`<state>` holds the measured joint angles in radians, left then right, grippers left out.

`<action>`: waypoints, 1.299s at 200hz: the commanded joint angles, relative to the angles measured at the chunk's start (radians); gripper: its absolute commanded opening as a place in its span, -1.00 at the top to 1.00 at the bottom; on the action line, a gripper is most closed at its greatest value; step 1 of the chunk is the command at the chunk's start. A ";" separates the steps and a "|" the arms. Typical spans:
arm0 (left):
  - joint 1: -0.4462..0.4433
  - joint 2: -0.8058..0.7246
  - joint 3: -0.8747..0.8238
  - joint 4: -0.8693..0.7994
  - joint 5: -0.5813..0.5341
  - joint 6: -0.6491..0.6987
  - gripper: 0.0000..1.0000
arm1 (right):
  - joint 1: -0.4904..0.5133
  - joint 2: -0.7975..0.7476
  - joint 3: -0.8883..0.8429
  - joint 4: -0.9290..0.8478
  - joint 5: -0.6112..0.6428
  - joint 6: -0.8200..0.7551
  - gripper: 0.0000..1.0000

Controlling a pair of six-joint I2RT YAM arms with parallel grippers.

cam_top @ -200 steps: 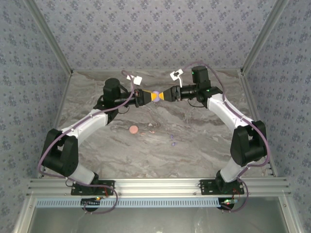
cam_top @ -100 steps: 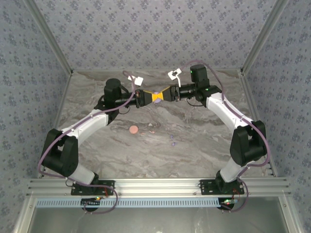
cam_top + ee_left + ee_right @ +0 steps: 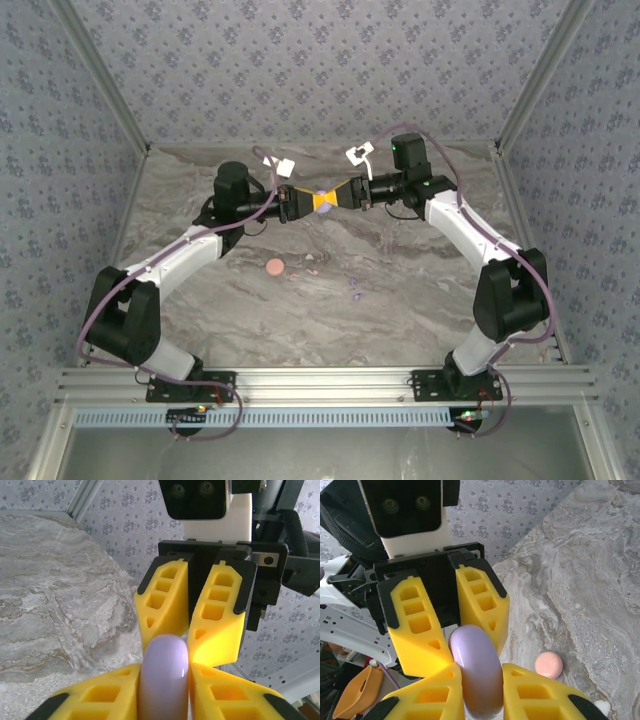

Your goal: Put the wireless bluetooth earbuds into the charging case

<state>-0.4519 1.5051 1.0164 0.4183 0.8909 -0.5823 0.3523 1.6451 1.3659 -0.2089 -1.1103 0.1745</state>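
Observation:
A lilac, rounded charging case (image 3: 322, 193) hangs in mid-air over the back of the table, gripped from both sides. My left gripper (image 3: 165, 666) has its yellow fingers against both faces of the case (image 3: 164, 685). My right gripper (image 3: 479, 667) is shut on the opposite end of the case (image 3: 472, 655). The two grippers meet tip to tip. Tiny purple earbuds (image 3: 356, 290) and pale pink earbuds (image 3: 312, 268) lie on the marble table in front of the grippers, apart from both.
A salmon-pink round disc (image 3: 275, 267) lies flat on the table (image 3: 420, 300) left of the small bits, and is in the right wrist view too (image 3: 549, 664). Patterned walls close the table at the back and both sides.
The right gripper has closed onto the lilac case that the left gripper holds. Both wrists stayed at about the same height. The bits on the table have not moved.

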 commanded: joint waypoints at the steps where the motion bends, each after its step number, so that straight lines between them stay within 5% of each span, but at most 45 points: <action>1: -0.005 -0.035 0.031 -0.019 -0.017 0.029 0.32 | 0.005 -0.026 0.044 -0.047 0.012 -0.010 0.63; 47: -0.007 -0.045 0.019 -0.060 0.003 0.047 0.07 | 0.004 -0.032 0.063 -0.076 0.019 -0.019 0.62; 137: -0.025 -0.039 0.015 -0.085 -0.004 0.056 -0.07 | 0.010 -0.038 0.067 -0.072 0.030 -0.017 0.61; 260: -0.027 -0.038 0.011 -0.096 -0.046 0.055 0.04 | 0.011 -0.044 0.061 -0.058 0.041 -0.004 0.61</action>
<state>-0.4736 1.4818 1.0164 0.3164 0.8448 -0.5423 0.3561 1.6287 1.3979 -0.2657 -1.0695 0.1707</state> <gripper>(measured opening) 0.489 0.199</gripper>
